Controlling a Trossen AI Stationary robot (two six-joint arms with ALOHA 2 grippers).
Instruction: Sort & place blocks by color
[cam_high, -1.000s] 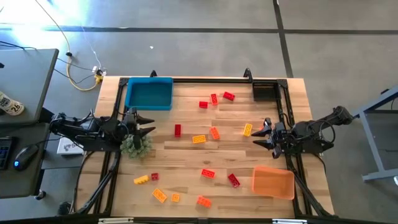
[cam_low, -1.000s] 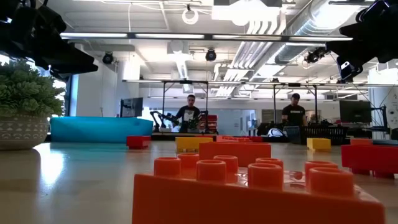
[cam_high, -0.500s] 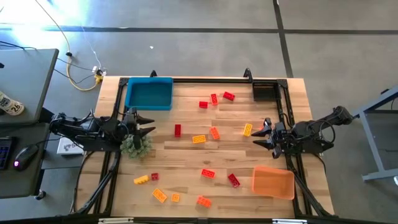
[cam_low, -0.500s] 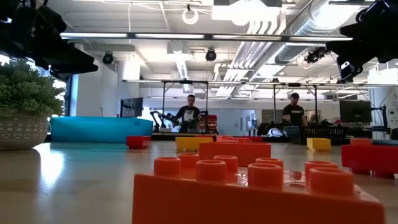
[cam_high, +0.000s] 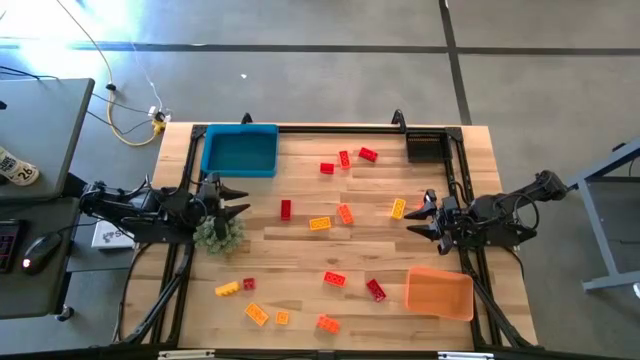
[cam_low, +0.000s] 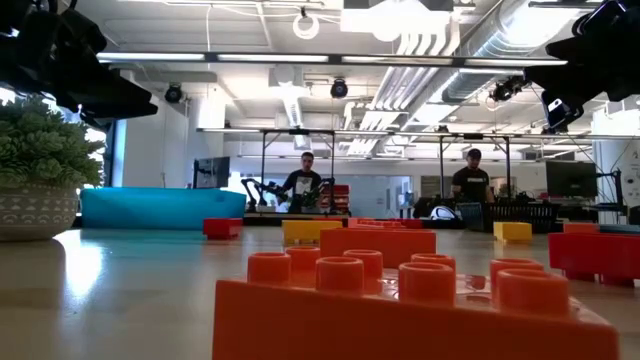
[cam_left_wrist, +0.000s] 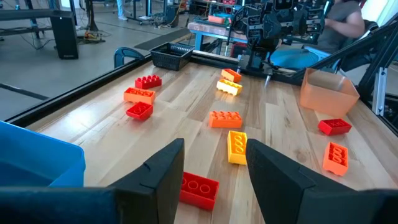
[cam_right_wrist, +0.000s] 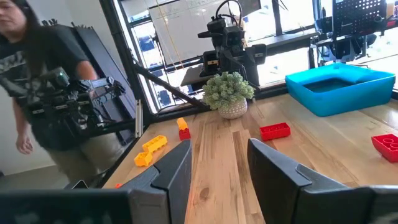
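Red, orange and yellow studded blocks lie scattered flat on the wooden table: two red ones and an orange one near the far edge (cam_high: 345, 158), a red one (cam_high: 286, 209), a yellow one (cam_high: 320, 223) and an orange one (cam_high: 345, 213) in the middle, a yellow one (cam_high: 398, 208) by the right gripper, several toward the near edge (cam_high: 255, 313). My left gripper (cam_high: 235, 199) hovers open at the table's left side, above the plant, touching nothing. My right gripper (cam_high: 420, 217) hovers open at the right side. Their fingers show apart in the left wrist view (cam_left_wrist: 211, 174) and the right wrist view (cam_right_wrist: 217, 168).
A blue tray (cam_high: 240, 150) sits at the far left corner, an orange tray (cam_high: 439, 292) at the near right, a black basket (cam_high: 427, 147) at the far right corner. A green plant ball in a pot (cam_high: 218, 234) stands under the left gripper. A person (cam_right_wrist: 31, 87) stands beyond the table.
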